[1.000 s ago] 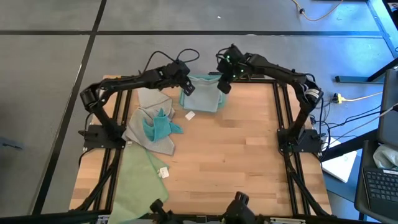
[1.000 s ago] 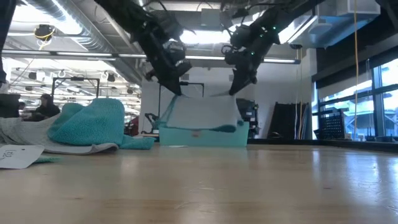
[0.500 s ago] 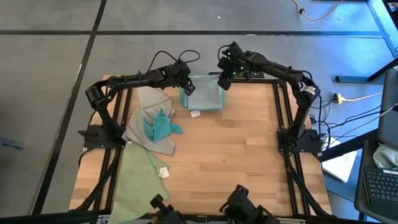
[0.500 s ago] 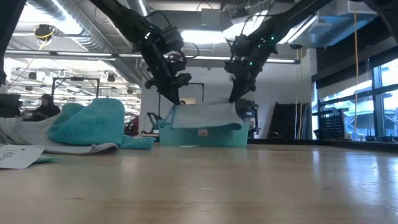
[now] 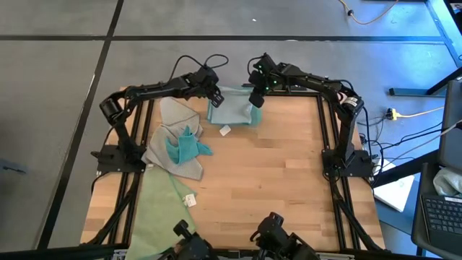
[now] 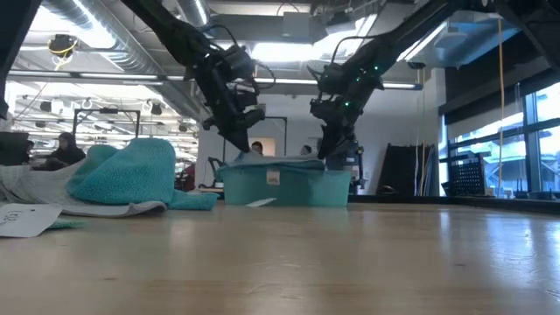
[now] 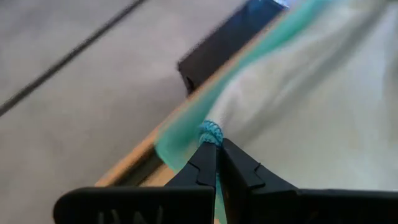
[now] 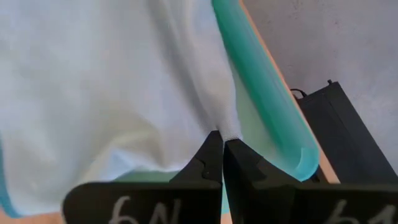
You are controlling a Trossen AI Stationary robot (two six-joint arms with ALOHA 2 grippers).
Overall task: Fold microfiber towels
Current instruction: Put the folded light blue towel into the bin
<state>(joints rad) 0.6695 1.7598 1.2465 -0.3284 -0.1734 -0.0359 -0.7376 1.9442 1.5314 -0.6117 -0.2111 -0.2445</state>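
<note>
1. The left hand (image 5: 214, 100) is pinched fully shut on one corner of a pale towel (image 5: 234, 107), in the upper middle of the overhead frame; its wrist view shows the fingertips (image 7: 208, 163) clamped on a bunched teal hem.
2. The right hand (image 5: 255, 99) is likewise closed tight on the opposite corner of that towel, with cloth nipped between its fingertips (image 8: 214, 152).
3. The towel hangs slack between the two hands, draped over the teal bin (image 6: 280, 185) at the far edge of the worktop (image 5: 267, 180). A small white tag (image 5: 224, 131) lies just in front of the bin.
4. At centre left of the overhead frame lies a heap of cloths: a grey towel (image 5: 173, 148) with a crumpled teal towel (image 5: 185, 146) on top. A pale green towel (image 5: 155, 209) spreads toward the lower left and is cut off by the frame edge.
5. The inside of the bin is hidden by the draped towel.
6. From table height, people in the room behind can be made out.
</note>
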